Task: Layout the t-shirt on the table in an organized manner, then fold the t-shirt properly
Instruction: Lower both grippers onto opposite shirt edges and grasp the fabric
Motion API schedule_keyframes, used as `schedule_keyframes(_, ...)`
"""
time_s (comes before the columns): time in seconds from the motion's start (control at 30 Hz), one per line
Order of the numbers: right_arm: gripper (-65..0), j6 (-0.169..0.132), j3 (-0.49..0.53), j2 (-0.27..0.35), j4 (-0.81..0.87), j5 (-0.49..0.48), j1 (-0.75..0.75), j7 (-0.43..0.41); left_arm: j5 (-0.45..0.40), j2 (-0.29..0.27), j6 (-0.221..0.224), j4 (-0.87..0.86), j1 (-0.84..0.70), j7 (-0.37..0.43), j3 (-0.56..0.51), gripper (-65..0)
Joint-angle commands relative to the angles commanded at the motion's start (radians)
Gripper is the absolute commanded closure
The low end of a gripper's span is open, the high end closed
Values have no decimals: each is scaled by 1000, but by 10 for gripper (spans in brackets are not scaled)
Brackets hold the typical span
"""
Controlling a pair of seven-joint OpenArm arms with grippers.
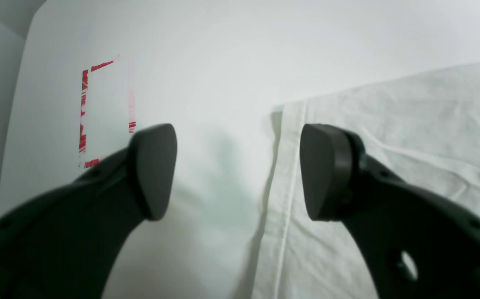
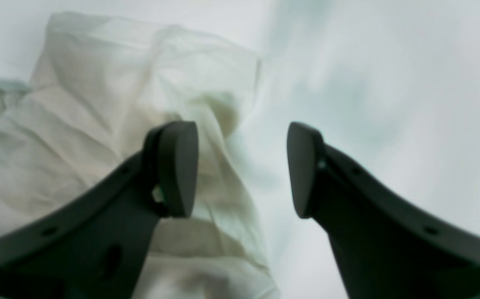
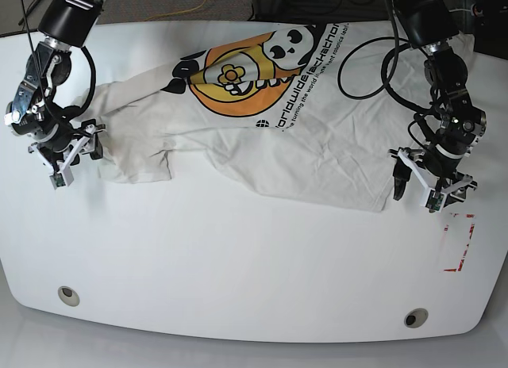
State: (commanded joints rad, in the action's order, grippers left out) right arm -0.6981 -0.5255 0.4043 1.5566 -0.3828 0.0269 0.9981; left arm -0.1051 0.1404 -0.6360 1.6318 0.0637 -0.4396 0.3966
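T-shirt (image 3: 302, 138) spread print-up on worktop (image 3: 238, 265), near hem rumpled. Left fingers (image 1: 238, 172) agape, empty — poised over hem edge. Right fingers (image 2: 242, 168) agape, empty, at sleeve. Cloth soft, limp, light — pinch hem corners.

t-shirt (image 3: 317, 138) large orange and black skull print, lettering partly readable

Both arms hang low, left gripper (image 1: 238, 172) and right gripper (image 2: 242, 168) seemingly empty, fingers apart.
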Motion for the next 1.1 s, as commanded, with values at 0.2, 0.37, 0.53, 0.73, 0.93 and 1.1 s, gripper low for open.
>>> schedule_keyframes(0.2,-333,0,0,-18,-57,2,-11,-32,0,0,0,0,0,0,0,-426)
schedule_keyframes(0.37,-333,0,0,-18,-152,-5,-5,-75,0,0,0,0,-2,0,0,-426)
schedule_keyframes(0.53,-333,0,3,-17,-210,-5,5,-107,0,0,0,0,-12,0,0,-426)
schedule_keyframes(0.73,-328,0,6,-21,-212,-5,5,-109,0,0,0,5,-14,0,3,-426)
schedule_keyframes(0.93,-229,0,6,-23,-210,-5,3,-109,0,2,5,3,-14,0,6,-422)
schedule_keyframes(1.1,-21,0,6,-23,-210,-5,3,-109,0,9,5,-5,-14,0,6,-422)
